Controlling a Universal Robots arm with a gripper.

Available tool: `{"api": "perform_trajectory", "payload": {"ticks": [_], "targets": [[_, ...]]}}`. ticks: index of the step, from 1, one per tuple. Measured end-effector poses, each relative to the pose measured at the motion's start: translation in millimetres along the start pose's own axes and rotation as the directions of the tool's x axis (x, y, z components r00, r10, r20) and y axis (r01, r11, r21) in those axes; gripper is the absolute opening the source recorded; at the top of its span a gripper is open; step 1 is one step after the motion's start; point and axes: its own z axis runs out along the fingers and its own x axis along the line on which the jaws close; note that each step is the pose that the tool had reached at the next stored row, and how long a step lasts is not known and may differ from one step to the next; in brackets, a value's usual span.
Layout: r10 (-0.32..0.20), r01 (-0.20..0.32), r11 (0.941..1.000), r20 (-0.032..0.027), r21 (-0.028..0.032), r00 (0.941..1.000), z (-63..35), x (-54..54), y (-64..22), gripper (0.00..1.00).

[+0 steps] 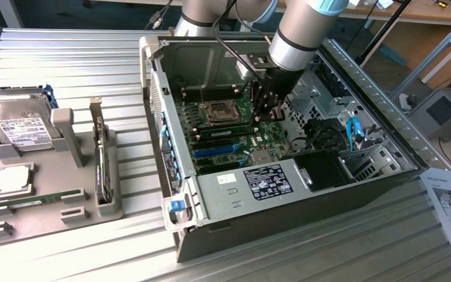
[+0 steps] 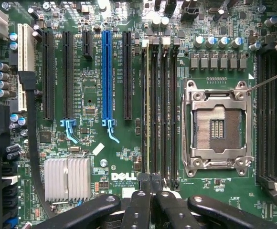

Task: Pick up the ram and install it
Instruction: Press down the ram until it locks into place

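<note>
Ram [image 2: 148,114]: seated edge-on in a slot [image 2: 155,114] just ahead of the closed gripper [image 2: 152,188], beside the socket [image 2: 218,128]; best pressed squarely, evenly along its length.

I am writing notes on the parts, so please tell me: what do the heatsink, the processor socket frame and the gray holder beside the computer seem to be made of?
Heatsink: pale finned block with a matte silver shine, probably aluminium.
Socket frame: bright, reflective stamped plate, likely steel.
Holder: uniform dull gray with blocky molded shapes, apparently plastic, perhaps printed; the look leaves this open.
</note>
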Motion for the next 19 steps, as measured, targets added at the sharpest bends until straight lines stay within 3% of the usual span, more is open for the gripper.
{"api": "perform_trajectory", "payload": {"ticks": [19], "targets": [[0.0,0.0,1.0,-0.0002,0.0,1.0,6.8,0.5,-0.2,0.11]]}}
